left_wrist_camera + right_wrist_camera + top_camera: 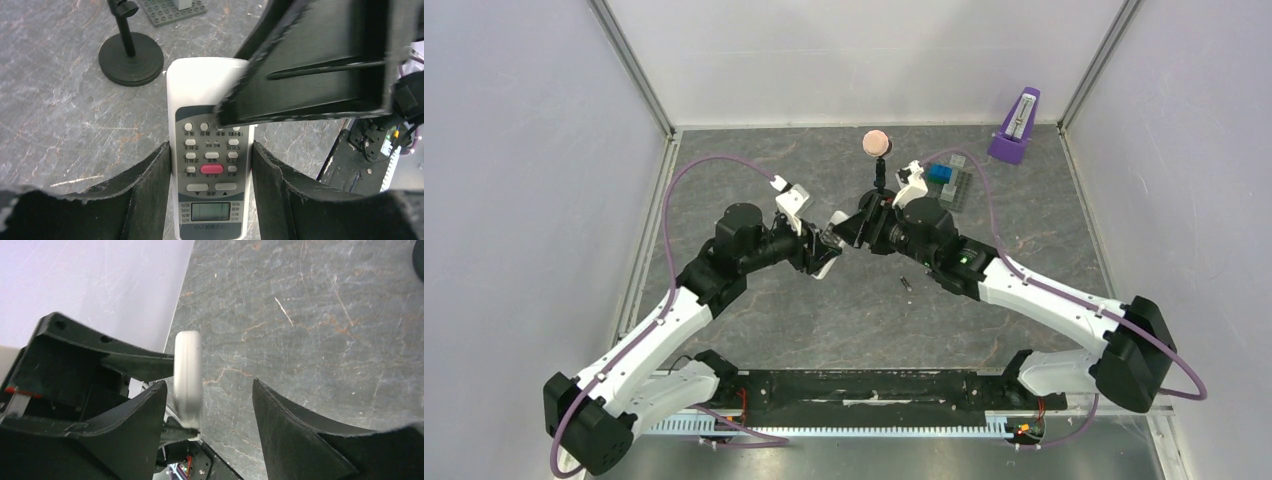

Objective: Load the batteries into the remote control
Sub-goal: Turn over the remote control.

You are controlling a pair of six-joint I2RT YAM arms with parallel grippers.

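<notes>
My left gripper is shut on the remote control, which it holds above the table by its long sides, button face toward the left wrist camera. My right gripper is open around the remote's free end. In the right wrist view the remote shows edge-on, close to one finger, with a wide gap to the other; the gripper's centre is empty. A right finger covers the remote's upper buttons. One small dark battery lies on the table. The other battery is hidden.
A black stand with a pink ball is just behind the grippers; its round base is near the remote's tip. A grey plate with blue blocks and a purple metronome sit at the back right.
</notes>
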